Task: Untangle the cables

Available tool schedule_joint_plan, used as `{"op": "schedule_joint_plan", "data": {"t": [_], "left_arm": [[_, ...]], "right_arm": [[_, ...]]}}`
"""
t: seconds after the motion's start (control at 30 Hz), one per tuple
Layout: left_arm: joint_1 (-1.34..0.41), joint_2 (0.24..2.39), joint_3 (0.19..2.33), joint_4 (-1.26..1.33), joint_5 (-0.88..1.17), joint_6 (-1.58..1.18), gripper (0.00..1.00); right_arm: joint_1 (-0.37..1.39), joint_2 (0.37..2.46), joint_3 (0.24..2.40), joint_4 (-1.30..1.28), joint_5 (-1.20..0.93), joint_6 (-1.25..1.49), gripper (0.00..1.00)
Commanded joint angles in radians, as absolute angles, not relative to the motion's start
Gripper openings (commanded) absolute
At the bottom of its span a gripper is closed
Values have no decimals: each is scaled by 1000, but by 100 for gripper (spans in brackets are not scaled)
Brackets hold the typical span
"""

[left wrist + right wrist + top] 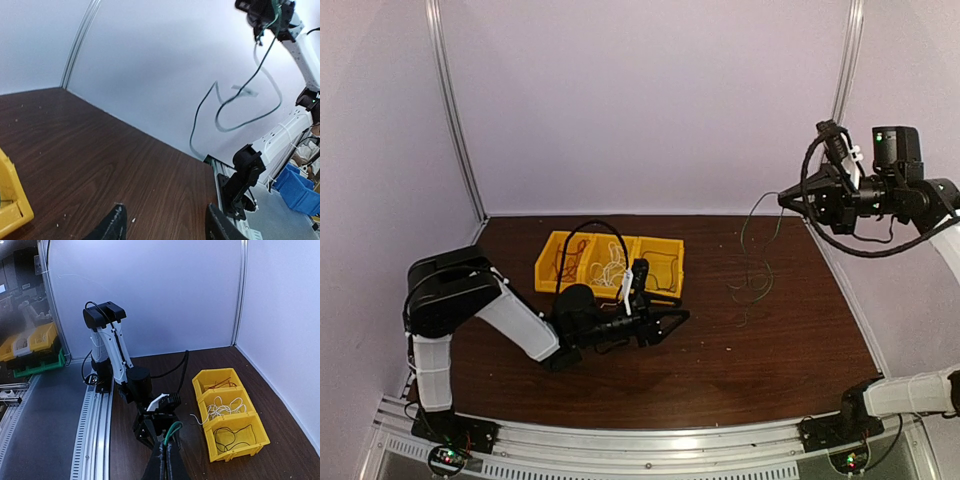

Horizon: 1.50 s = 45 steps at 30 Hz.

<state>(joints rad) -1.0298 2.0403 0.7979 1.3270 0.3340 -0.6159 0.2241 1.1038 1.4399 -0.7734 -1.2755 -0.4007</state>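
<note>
Left hand (pixel 672 320) gapes empty; right hand (pixel 788 199) (raised high) pinches green cable (pixel 193 131).

The right fingers (pixel 175 467) pinch a green cable (pixel 173 429), with the yellow bin (pixel 239 451) beyond.

Top: high at near edge, down over whole bench (pixel 720 350) | left wrist: low, skimming bench toward right arm (pixel 305 55) | right wrist: high, down onto yellow bin (pixel 235 449), shared with top.
</note>
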Motion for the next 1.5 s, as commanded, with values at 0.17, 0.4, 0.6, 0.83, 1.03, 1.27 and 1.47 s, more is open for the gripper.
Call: {"op": "schedule_joint_plan", "data": {"t": [0.17,0.4,0.6,0.83,1.03,1.27,1.47], "left_arm": [[-1035,1941,792,1471,326,-619,53],[-1035,1716,708,1084,76,-523,52],[-1035,1498,688,647,-236,-518,53],[-1029,1195,547,482,-429,-502,55],[-1025,1084,504,428,-489,-493,58],[-1019,1058,496,356,-547,-520,63],[-1008,1026,473,348,-553,-529,64]], "right_arm": [[236,1094,1285,-568,-1154,-283,0],[305,1234,1355,-509,-1064,-281,0],[341,1390,1495,-414,-1059,-229,0],[387,1606,1663,-303,-1074,-166,0],[411,1756,1769,-265,-1089,-138,0],[422,1904,1859,-222,-1089,-108,0],[422,2036,1918,-272,-1041,-173,0]]}}
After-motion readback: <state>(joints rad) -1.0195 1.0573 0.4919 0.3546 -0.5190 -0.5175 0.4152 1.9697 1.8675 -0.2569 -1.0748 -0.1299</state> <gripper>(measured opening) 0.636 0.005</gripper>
